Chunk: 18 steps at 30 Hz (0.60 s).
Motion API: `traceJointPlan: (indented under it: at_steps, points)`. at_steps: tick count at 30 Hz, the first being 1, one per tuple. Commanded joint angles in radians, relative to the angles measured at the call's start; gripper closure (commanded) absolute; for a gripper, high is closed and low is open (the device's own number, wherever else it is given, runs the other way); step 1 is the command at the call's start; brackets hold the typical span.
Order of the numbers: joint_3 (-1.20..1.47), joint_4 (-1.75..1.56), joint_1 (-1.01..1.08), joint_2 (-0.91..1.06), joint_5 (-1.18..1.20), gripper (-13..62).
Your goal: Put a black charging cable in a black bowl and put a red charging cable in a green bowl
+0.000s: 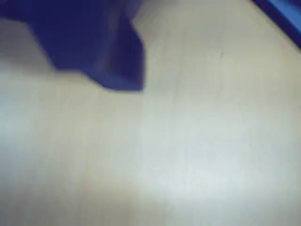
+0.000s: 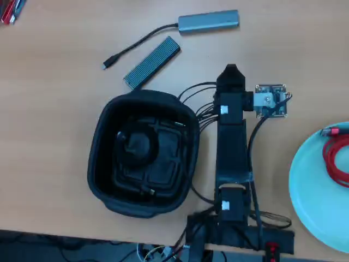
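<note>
The black bowl (image 2: 103,164) stands left of the arm in the overhead view, and the black charging cable (image 2: 136,144) lies coiled on its grid floor. The green bowl (image 2: 311,185) sits at the right edge, cut off by the frame, with the red charging cable (image 2: 334,153) looped inside it. The arm is folded back over its base, with my gripper (image 2: 230,71) pointing at the far side, apart from both bowls and holding nothing I can see. The blurred wrist view shows one blue jaw at the top left over bare table (image 1: 188,155). Whether the jaws are open is unclear.
A grey hub (image 2: 209,22) with a fixed black lead (image 2: 136,46) and a ribbed grey bar (image 2: 152,63) lie beyond the black bowl. Pens (image 2: 8,11) sit at the top left corner. Arm wires (image 2: 196,106) run beside the bowl. The wrist camera board (image 2: 271,101) sticks out to the right.
</note>
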Motion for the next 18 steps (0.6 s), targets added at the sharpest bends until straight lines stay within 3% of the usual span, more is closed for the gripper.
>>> traceJointPlan:
  at_steps: [1, 11, 18]
  points:
    - [-0.02, -0.02, -0.008, 0.006, 0.015, -9.1]
    - [0.192, -0.052, -0.052, -0.014, 0.003, -9.1]
    - [0.454, -0.193, 0.0, 0.098, 0.005, -9.1]
